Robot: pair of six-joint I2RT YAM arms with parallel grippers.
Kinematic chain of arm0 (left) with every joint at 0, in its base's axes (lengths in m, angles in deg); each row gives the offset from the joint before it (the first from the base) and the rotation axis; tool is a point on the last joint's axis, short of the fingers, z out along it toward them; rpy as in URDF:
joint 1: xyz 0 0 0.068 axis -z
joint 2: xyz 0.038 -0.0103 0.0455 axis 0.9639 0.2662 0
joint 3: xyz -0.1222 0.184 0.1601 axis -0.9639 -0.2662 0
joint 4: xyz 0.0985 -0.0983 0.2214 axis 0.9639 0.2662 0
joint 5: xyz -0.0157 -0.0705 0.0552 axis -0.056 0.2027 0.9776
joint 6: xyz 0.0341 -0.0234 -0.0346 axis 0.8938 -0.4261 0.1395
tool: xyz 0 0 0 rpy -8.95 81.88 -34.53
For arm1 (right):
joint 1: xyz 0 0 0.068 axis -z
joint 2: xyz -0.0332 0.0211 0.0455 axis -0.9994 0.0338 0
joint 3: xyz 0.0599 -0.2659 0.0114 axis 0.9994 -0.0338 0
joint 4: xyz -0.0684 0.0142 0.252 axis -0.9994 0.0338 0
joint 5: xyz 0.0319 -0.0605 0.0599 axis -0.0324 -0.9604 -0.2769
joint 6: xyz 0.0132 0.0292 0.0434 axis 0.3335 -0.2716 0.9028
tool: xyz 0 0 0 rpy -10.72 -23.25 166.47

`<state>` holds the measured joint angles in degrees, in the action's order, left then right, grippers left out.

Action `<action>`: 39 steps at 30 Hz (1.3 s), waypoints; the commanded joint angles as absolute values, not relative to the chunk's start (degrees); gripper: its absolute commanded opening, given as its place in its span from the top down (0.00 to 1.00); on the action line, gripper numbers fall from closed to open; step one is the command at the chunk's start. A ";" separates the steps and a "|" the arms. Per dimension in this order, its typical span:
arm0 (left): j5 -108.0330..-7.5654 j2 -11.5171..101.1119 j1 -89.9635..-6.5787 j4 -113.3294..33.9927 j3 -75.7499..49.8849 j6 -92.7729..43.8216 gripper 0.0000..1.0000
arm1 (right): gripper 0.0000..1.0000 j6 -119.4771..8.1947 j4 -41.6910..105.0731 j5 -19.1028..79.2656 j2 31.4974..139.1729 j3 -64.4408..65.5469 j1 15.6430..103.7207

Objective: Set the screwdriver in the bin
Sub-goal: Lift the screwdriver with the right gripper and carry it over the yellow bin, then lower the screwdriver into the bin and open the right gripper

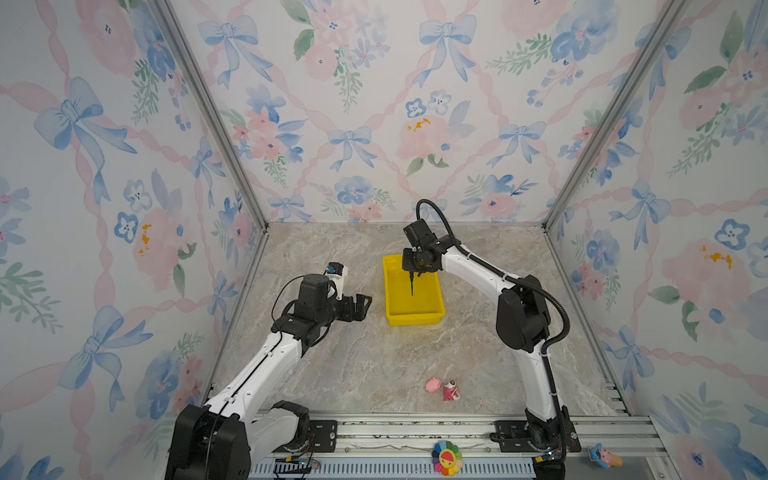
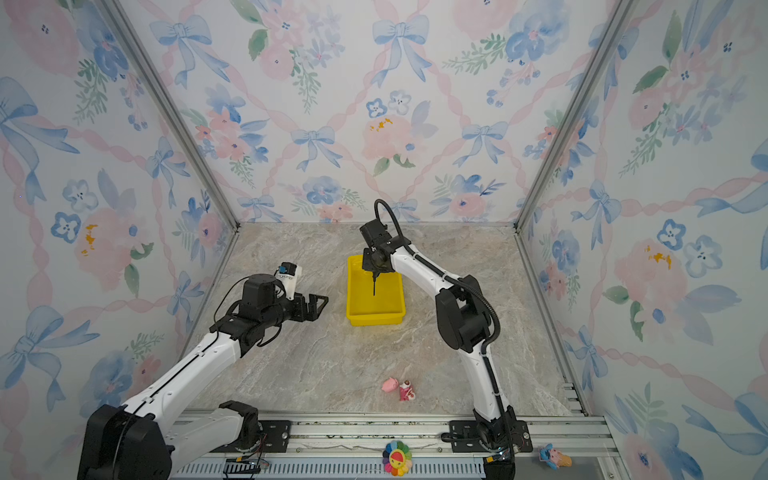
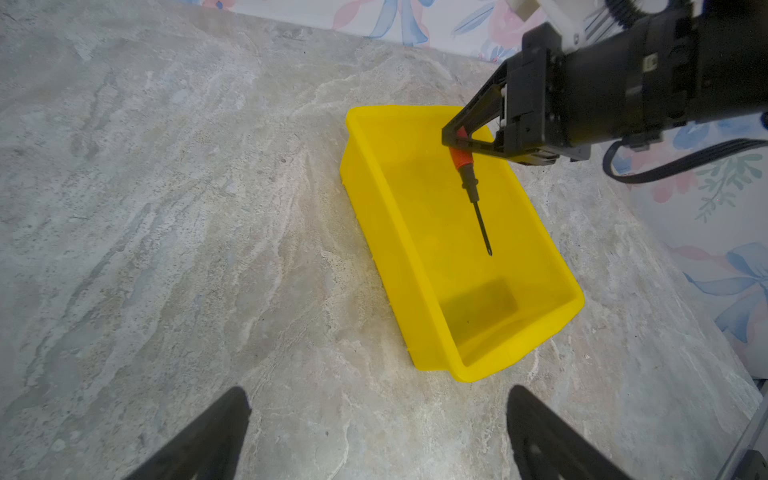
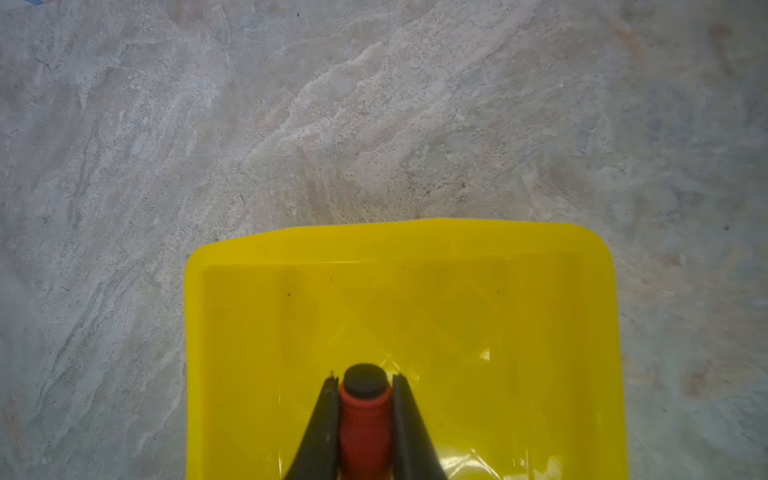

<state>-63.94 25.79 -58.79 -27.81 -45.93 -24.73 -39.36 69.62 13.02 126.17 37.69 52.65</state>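
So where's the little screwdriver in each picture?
In a top view: screwdriver just right of centre, tip down over the yellow bin.
In a top view: just left of centre.
Left wrist view: hanging from the right gripper above the bin.
Right wrist view: handle end-on, clamped in the gripper.
Shared landmark: the bin.

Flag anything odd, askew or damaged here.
Nothing spilled or damaged. The right gripper holds the screwdriver tip-down over the yellow bin, not yet released. Only strays: two pink toy figures at the front of the marble tabletop, plus a rainbow flower toy and a blue toy on the front rail.
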 commanded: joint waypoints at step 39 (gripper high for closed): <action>-64.69 30.83 -58.35 -28.49 -43.18 -19.96 0.02 | 0.70 -37.21 71.02 12.09 135.14 42.72 50.44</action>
<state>-64.37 30.88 -58.68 -28.07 -44.64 -21.34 -36.94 70.26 13.48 135.55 41.43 50.92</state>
